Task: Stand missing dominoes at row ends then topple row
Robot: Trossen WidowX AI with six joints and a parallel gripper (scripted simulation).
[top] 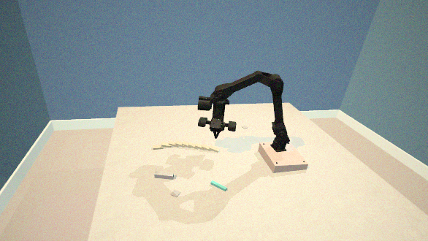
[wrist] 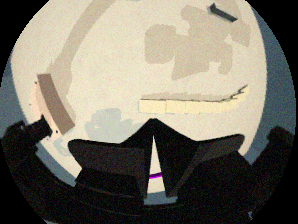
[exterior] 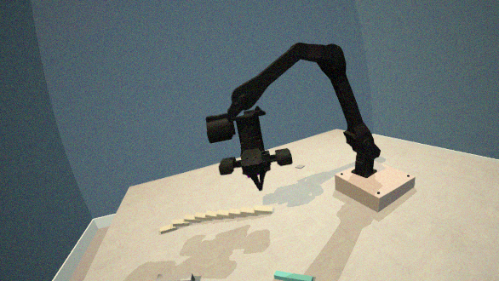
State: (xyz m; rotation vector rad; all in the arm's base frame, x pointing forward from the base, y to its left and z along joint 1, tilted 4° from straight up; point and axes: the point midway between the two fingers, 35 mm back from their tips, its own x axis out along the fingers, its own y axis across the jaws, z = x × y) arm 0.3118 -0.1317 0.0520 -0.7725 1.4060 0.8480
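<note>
From where I stood, the top view showed the black arm [top: 278, 106] [exterior: 350, 98] holding its claw [top: 216, 136] [exterior: 260, 187] [wrist: 152, 121] above the counter [top: 310, 204] [exterior: 149, 204] [wrist: 110, 75], closed with nothing in it. Towards its eight o'clock the cream dominoes [top: 186, 145] [exterior: 217, 215] [wrist: 187, 106] lay toppled in a gently curved line, each overlapping its neighbour. A grey block [top: 163, 176] sat farther out at eight, a teal bar [top: 218, 185] [exterior: 294, 276] lay at six, and the pale base [top: 290, 168] [exterior: 378, 202] [wrist: 56, 102] stood at four. In the exterior view the claw's tips met in a point, apart from the fallen row at its eight o'clock; the teal bar was at five, partly cut off by the frame. The wrist view put the leaning row at two o'clock from the fingertips, the base near ten, and a dark piece [wrist: 223, 13] at one. A thin purple strip [wrist: 156, 175] showed through the gap behind the tips.
</note>
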